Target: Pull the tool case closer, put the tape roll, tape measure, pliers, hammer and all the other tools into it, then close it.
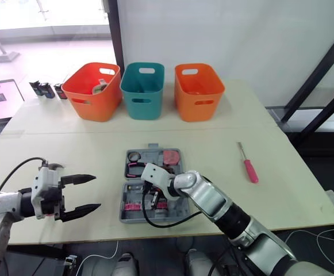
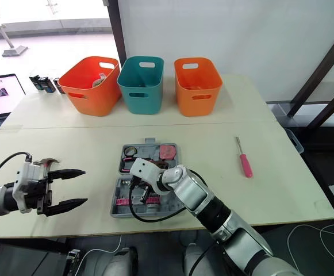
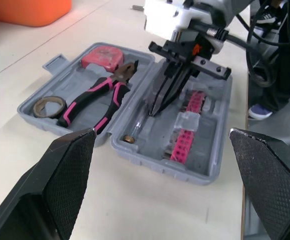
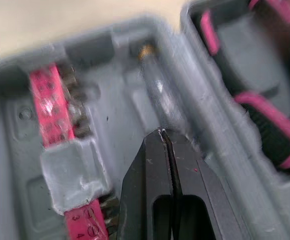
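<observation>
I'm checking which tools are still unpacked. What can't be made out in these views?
Left orange bin: head views, rim hides most of its contents.
Tool case: head views, the right arm covers part of its nearer half.
Dark items left of that bin: too small to name.

Open tabletop (image 1: 212, 152) between tool case (image 1: 124, 210) and screwdriver (image 1: 250, 170), bins (image 1: 142, 99) behind.

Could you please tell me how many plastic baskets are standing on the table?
3, in a row along the table's far side: the left orange basket, the teal basket in the middle, the right orange basket. None seems hidden.
</observation>
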You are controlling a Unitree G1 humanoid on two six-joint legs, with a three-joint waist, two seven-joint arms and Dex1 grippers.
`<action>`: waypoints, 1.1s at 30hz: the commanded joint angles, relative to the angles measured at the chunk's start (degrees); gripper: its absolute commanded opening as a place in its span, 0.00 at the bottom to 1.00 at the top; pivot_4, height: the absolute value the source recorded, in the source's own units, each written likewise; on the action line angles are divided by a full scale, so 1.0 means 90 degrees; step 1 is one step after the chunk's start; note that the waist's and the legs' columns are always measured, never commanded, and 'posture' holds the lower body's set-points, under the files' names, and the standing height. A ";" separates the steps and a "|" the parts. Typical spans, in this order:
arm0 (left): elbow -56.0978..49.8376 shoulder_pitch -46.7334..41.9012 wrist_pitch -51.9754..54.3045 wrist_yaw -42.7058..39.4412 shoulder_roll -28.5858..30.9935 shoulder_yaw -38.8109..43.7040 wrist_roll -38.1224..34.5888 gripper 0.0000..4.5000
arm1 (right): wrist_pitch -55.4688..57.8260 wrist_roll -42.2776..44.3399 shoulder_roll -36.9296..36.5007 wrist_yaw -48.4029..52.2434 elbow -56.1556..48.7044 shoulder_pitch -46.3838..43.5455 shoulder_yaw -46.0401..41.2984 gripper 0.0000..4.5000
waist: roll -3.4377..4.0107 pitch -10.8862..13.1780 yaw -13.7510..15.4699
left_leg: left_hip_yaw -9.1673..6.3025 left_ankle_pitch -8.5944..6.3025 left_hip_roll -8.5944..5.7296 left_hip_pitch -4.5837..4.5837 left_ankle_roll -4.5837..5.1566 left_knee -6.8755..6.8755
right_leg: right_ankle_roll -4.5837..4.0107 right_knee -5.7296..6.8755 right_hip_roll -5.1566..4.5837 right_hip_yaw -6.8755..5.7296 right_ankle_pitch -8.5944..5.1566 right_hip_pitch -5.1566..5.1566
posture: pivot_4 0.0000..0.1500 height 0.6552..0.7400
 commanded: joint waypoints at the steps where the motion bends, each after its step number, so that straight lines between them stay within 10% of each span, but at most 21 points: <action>1: -0.0020 -0.0001 -0.0172 -0.0075 0.0039 0.0129 0.0004 1.00 | 0.0021 -0.0069 -0.0007 0.0063 0.0040 0.0044 0.0078 0.01 | 0.0000 0.0000 0.0000 | 0.0000 0.0000 0.0000 0.0001 -0.0001 0.0001 | -0.0001 0.0000 0.0000 0.0000 0.0000 0.0002 | 1.00 1.00; 33: -0.0368 0.0026 -0.0025 0.0175 0.0031 0.0037 -0.0026 1.00 | -0.0033 -0.0106 -0.0096 0.0226 -0.0165 0.0111 -0.0096 0.01 | 0.0000 0.0001 0.0001 | -0.0001 0.0001 0.0001 -0.0002 -0.0002 -0.0001 | 0.0000 -0.0005 0.0000 0.0000 0.0000 0.0001 | 1.00 1.00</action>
